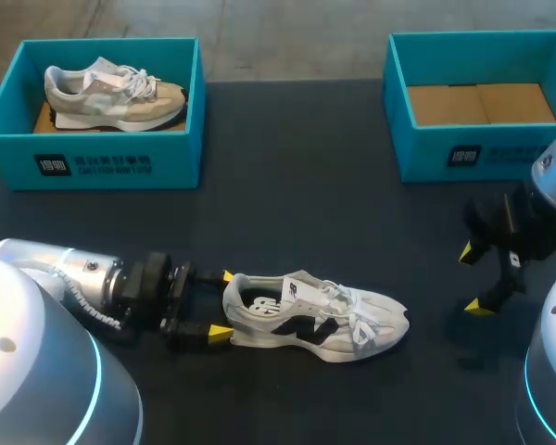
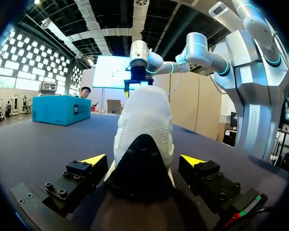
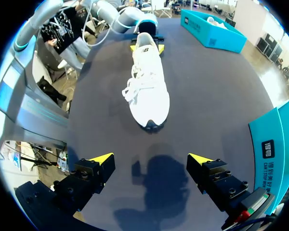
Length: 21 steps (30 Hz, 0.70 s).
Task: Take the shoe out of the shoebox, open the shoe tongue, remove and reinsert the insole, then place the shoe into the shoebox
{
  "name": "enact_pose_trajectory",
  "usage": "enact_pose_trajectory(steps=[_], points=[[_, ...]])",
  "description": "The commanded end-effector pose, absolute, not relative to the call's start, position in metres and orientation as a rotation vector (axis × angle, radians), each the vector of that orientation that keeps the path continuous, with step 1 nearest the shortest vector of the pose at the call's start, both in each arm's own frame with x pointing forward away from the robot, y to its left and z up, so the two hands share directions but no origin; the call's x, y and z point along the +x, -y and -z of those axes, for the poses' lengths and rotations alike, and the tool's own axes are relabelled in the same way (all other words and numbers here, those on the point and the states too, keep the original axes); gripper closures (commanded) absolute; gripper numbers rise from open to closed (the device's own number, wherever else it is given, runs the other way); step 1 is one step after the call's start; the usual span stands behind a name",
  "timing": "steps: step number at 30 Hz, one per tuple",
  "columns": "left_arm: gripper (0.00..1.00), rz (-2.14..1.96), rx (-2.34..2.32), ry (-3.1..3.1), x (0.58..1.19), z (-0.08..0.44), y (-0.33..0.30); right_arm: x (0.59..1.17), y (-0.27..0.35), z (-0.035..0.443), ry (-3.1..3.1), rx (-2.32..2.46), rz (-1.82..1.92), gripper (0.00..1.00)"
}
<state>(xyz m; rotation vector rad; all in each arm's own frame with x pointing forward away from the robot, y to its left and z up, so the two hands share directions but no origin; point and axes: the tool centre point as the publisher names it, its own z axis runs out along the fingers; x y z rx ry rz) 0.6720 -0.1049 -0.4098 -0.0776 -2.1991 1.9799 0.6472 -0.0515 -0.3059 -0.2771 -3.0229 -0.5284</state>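
Looks out along the right gripper point(image 3: 150, 159), yellow tips spread wide over a dark table point(image 3: 221, 96) with nothing between them. Finds a white shoe point(image 3: 147, 91) ahead, upright on its sole, toe pointing back at the gripper, well apart from it. Catches the left gripper point(image 3: 147, 46) at the far heel, one yellow tip on each side, contact unclear. Takes in a teal shoebox point(image 3: 202, 30) beyond the shoe holding a pale shoe point(image 3: 213, 20), and a second teal box point(image 3: 274, 144) beside the gripper.

Head overhead, wrists low, sharing shoe point(image 1: 315, 320)
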Motion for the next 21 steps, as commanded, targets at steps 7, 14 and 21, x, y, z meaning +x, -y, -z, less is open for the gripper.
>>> enact_pose_trajectory(steps=[7,14,21], points=[[0.0,-1.964,-0.09,2.195,0.667,0.416,0.121,0.645,0.052,0.306,3.026,-0.278,0.528,0.0],[0.0,-1.971,-0.085,2.194,0.666,0.416,0.128,0.645,0.052,0.306,3.026,-0.278,0.528,0.0],[0.0,-1.984,-0.061,2.201,0.664,0.416,0.134,0.645,0.052,0.306,3.026,-0.278,0.528,0.0]])
